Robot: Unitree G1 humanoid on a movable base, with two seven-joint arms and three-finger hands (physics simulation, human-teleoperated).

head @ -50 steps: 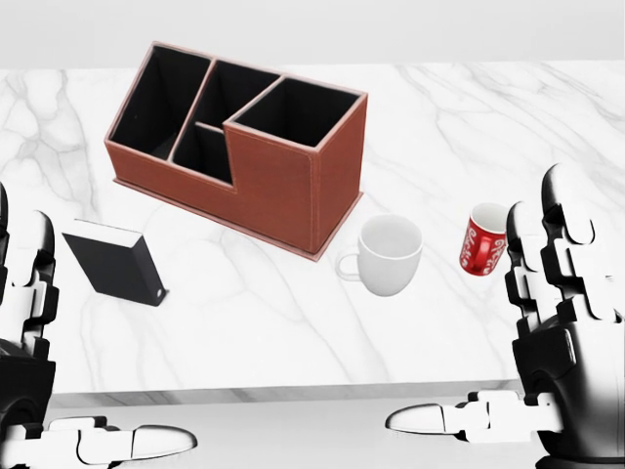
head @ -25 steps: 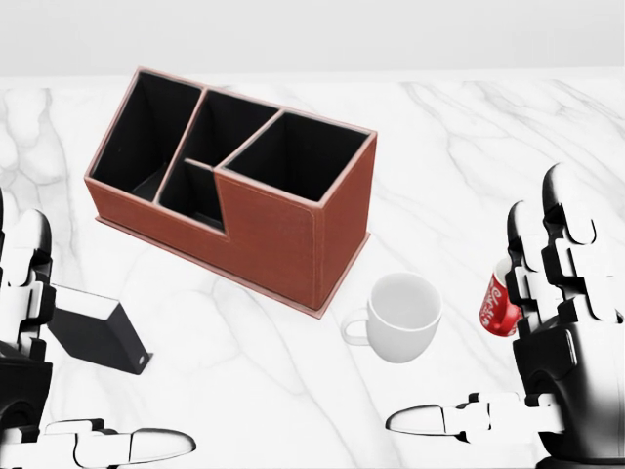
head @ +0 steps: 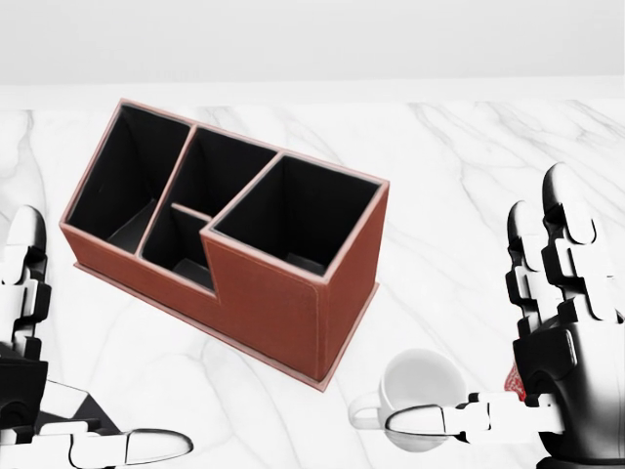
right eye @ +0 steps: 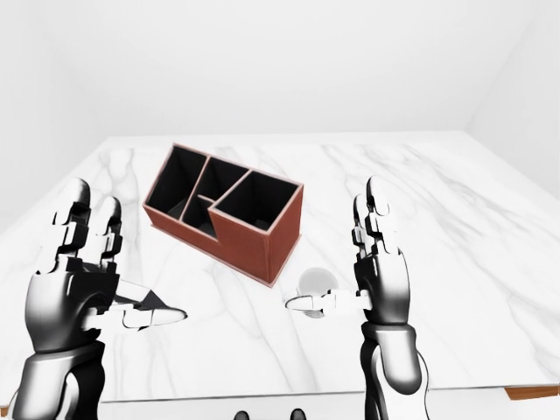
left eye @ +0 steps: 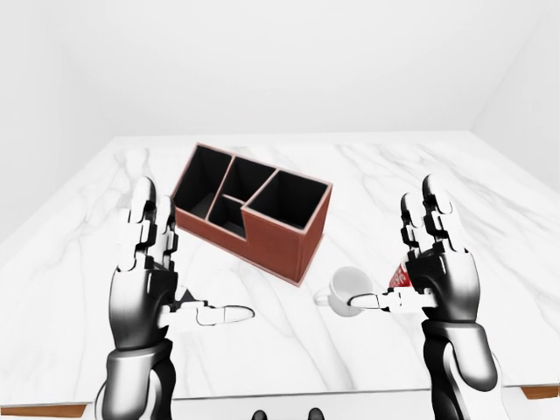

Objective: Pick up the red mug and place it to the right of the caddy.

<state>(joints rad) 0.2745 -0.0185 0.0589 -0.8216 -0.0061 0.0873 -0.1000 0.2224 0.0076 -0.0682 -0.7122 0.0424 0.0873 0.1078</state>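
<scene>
Left-eye view shows a sliver of the small red mug with white lettering [left eye: 400,276], just left of the right robot hand [left eye: 437,262]. In the head view only a red edge shows; in the right-eye view the hand hides it.

Right robot hand: upright, fingers spread, holding nothing.

Left robot hand [left eye: 147,262]: likewise open, empty.

White ceramic mug [left eye: 346,289] beside the right thumb.

Brown leather compartmented caddy [head: 234,244] between the hands on the white marble worktop [left eye: 385,175].

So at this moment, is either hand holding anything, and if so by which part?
Nothing is held. The left hand and right hand are both open with fingers upright; the red mug stands on the table, mostly hidden behind the right hand.
</scene>
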